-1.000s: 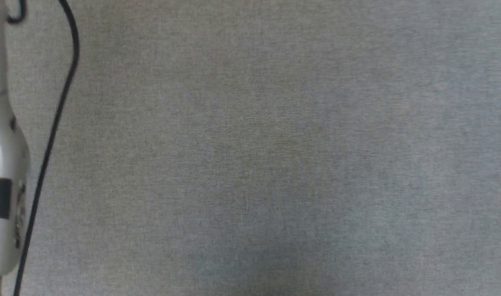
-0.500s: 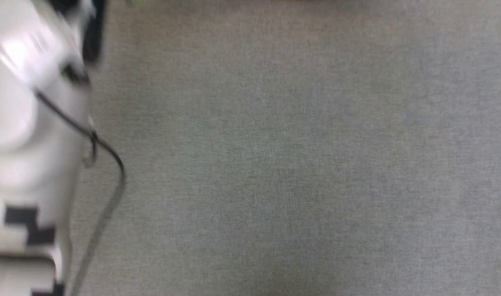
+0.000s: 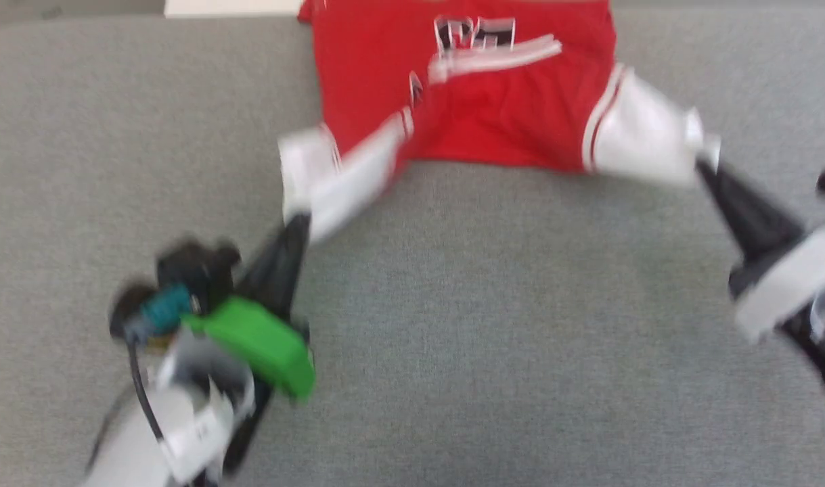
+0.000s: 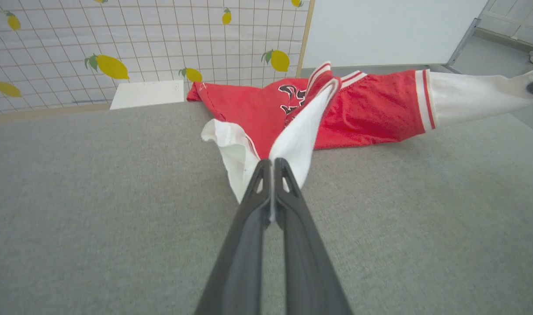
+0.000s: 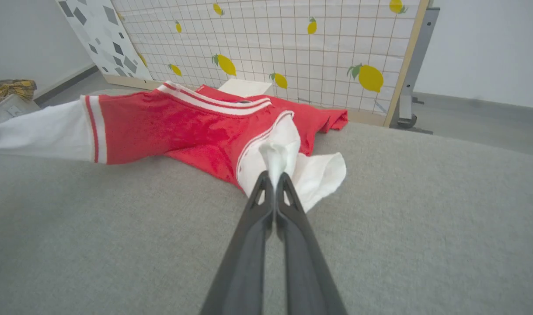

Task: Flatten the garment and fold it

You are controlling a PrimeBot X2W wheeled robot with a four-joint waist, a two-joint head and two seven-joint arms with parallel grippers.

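Head view, reading from the left: the left gripper [image 3: 297, 226] is pinched shut on the tip of one white sleeve [image 3: 321, 179], and at the far right the right gripper [image 3: 706, 169] is clamped just as tightly on the other sleeve [image 3: 645, 138]. Each hold seems to take only a thin bite of cuff, so a hard pull outward could slip the cloth free. An uneven pull could drag the body askew, or off the far edge of the grey padded surface [image 3: 453, 338]. The garment [image 3: 466, 101] lies at that far edge, strung between the two arms. Its left sleeve is lifted and twisted. The red body is rumpled, with striped trim folded across the black print and hiding part of it. The right sleeve is drawn out fairly straight.
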